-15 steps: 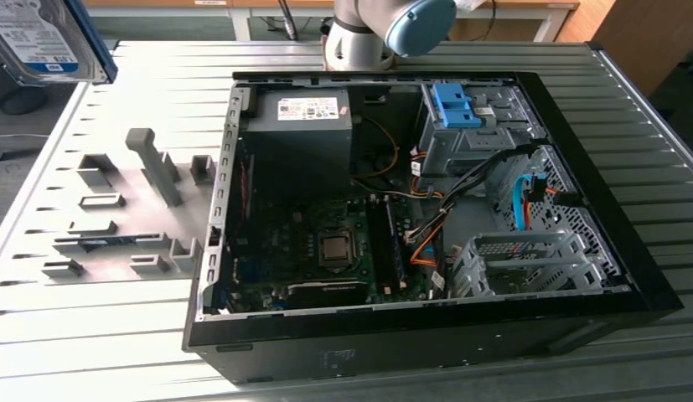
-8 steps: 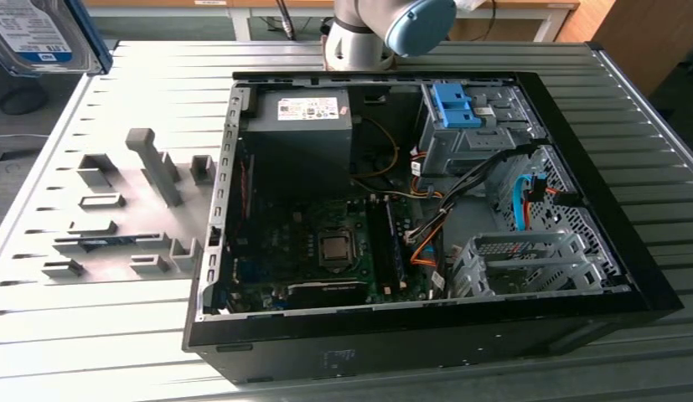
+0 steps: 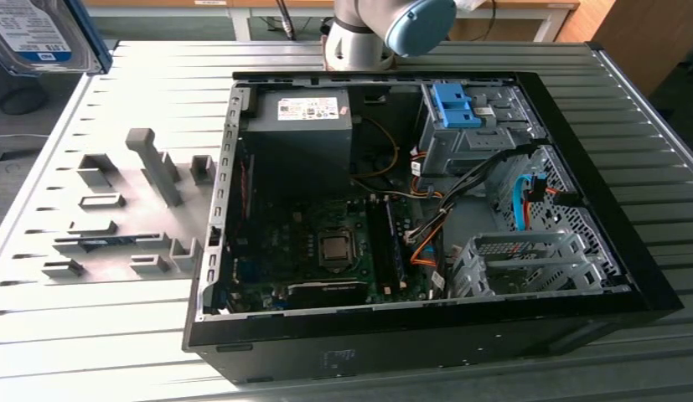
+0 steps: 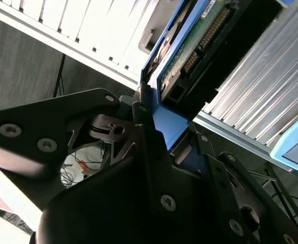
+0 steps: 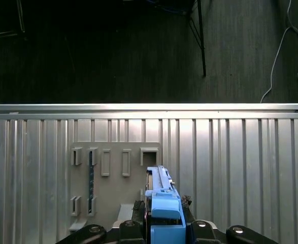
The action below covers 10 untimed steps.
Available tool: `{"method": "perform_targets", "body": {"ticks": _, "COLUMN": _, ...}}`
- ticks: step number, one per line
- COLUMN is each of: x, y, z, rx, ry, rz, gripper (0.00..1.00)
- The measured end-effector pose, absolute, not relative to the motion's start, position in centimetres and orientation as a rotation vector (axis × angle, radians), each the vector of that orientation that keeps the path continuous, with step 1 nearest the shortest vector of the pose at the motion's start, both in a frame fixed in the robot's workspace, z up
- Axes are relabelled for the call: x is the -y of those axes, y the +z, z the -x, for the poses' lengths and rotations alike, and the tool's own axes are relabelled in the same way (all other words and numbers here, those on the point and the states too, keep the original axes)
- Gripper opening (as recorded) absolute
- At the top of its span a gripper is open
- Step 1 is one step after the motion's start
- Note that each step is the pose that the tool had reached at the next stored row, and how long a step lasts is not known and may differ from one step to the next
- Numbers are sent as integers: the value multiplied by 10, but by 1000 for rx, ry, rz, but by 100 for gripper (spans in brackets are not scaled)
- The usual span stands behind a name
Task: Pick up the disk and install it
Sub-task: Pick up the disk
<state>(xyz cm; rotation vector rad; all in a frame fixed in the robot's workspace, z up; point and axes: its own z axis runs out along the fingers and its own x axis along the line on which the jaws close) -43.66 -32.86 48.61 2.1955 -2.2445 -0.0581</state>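
The disk (image 3: 33,33) hangs in the air at the exterior view's top left, off the table's corner, showing its white-and-blue label and blue rails. In the second wrist view my gripper (image 4: 171,129) is shut on the disk (image 4: 199,40); the black fingers (image 4: 143,117) clamp its blue rail end and its green circuit board faces the camera. In the first wrist view the disk (image 5: 164,203) stands edge-on between the jaws of my gripper (image 5: 165,216), high above the table.
An open black computer case (image 3: 614,276) lies on the slatted metal table (image 3: 100,335). Inside are a grey power supply (image 3: 302,126), a blue bracket (image 3: 456,105) on a grey cage, and a lower grey drive cage (image 3: 525,260). A grey slotted fixture plate (image 3: 122,218) lies beside the case.
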Motion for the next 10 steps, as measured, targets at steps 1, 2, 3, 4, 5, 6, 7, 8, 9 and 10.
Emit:
{"method": "perform_targets", "body": {"ticks": 1, "x": 330, "y": 486, "z": 437, "rx": 2245, "ry": -58, "rz": -2196, "gripper": 36}}
{"method": "perform_targets", "body": {"ticks": 2, "x": 331, "y": 486, "z": 437, "rx": 2245, "ry": -58, "rz": -2196, "gripper": 36}}
{"method": "perform_targets", "body": {"ticks": 3, "x": 332, "y": 486, "z": 437, "rx": 2245, "ry": -58, "rz": -2196, "gripper": 36}}
{"method": "perform_targets", "body": {"ticks": 4, "x": 333, "y": 486, "z": 437, "rx": 2245, "ry": -58, "rz": -2196, "gripper": 36}}
{"method": "perform_targets", "body": {"ticks": 5, "x": 335, "y": 486, "z": 437, "rx": 2245, "ry": -58, "rz": -2196, "gripper": 36}}
{"method": "perform_targets", "body": {"ticks": 6, "x": 336, "y": 486, "z": 437, "rx": 2245, "ry": -58, "rz": -2196, "gripper": 36}}
{"method": "perform_targets", "body": {"ticks": 7, "x": 337, "y": 486, "z": 437, "rx": 2245, "ry": -58, "rz": -2196, "gripper": 36}}
{"method": "perform_targets", "body": {"ticks": 8, "x": 338, "y": 486, "z": 437, "rx": 2245, "ry": -58, "rz": -2196, "gripper": 36}}
{"method": "perform_targets", "body": {"ticks": 9, "x": 340, "y": 486, "z": 437, "rx": 2245, "ry": -58, "rz": -2196, "gripper": 36}}
{"method": "perform_targets", "body": {"ticks": 10, "x": 340, "y": 486, "z": 437, "rx": 2245, "ry": -58, "rz": -2196, "gripper": 36}}
